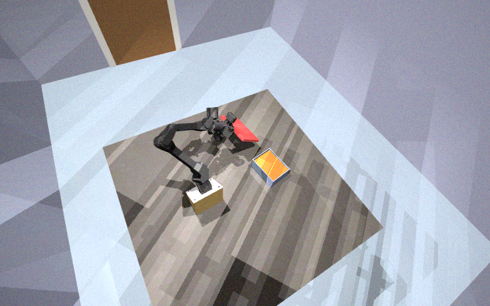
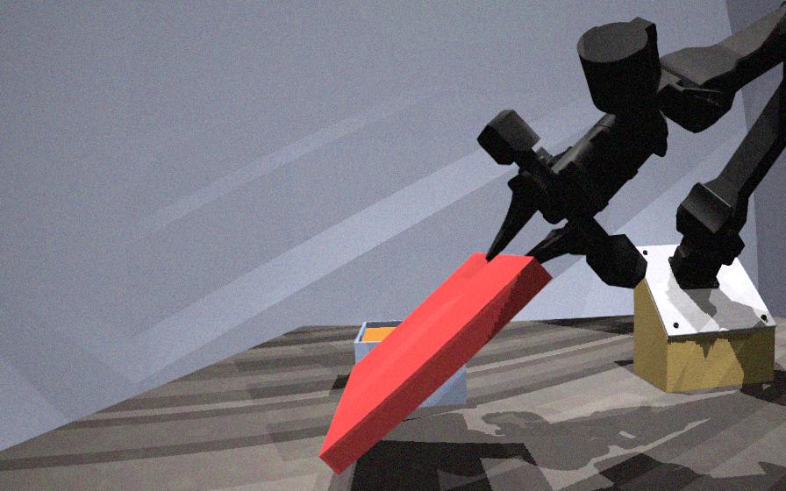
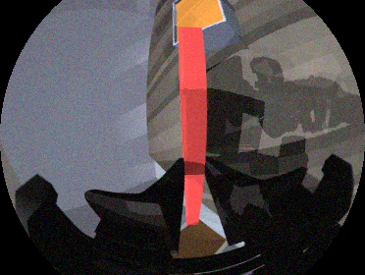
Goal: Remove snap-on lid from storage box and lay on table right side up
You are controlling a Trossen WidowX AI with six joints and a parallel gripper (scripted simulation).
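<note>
The red lid [image 1: 245,131] [image 2: 428,323] [image 3: 192,64] is off the box and held in the air, steeply tilted. Its far end points down toward the table; the exterior view does not clearly show whether it touches. My gripper [image 2: 509,257] [image 3: 193,161] is shut on the lid's upper end, one finger on each face. The storage box [image 1: 262,174] [image 2: 452,387] [image 3: 223,38] stands upright and open on the table, with an orange inside. In the top view it is below and right of the lid. In the exterior view the lid hides part of it.
The arm's base block [image 1: 210,205] [image 2: 710,365], yellow with a white top plate, stands left of the box in the top view. The table [image 1: 231,230] [image 2: 203,439] has a wood-plank look. Its upper edge in the top view runs close behind the gripper and lid.
</note>
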